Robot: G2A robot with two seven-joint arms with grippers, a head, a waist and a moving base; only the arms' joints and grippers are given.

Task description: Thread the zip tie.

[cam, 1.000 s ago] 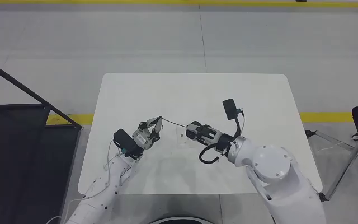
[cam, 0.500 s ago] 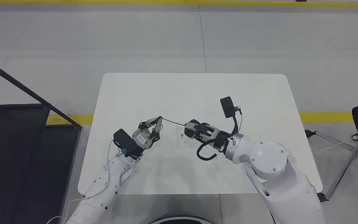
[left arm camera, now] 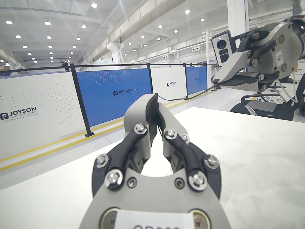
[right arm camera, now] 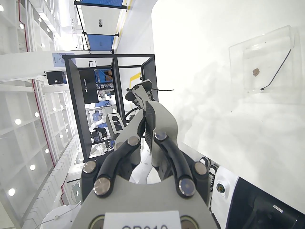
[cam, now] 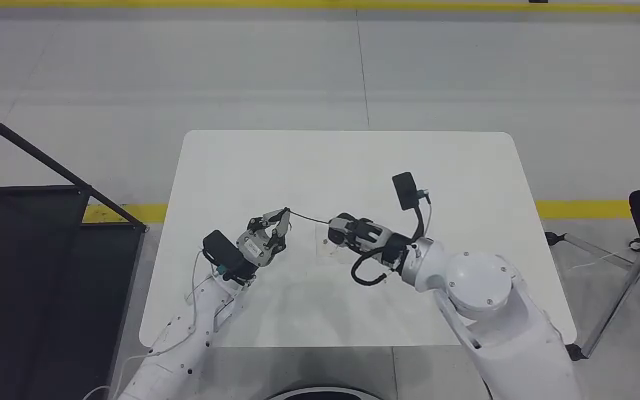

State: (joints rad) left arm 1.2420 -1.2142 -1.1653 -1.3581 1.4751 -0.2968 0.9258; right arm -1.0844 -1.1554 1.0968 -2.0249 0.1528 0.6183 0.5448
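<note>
Tray point(right arm camera: 238, 67) sits near right gripper point(right arm camera: 146, 106), fingers point(right arm camera: 164, 120) pressed together; left gripper point(left arm camera: 155, 101) fingers point(left arm camera: 135, 110) pinch zip tie point(left arm camera: 185, 98).

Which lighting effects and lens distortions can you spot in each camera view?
Top view: even light, no hard shadows on the table. Left wrist view: ceiling lamps flare into streaks; the black fence rail bows. Right wrist view: the table glares almost blank white, with soft grey patches beside the clear tray.
</note>
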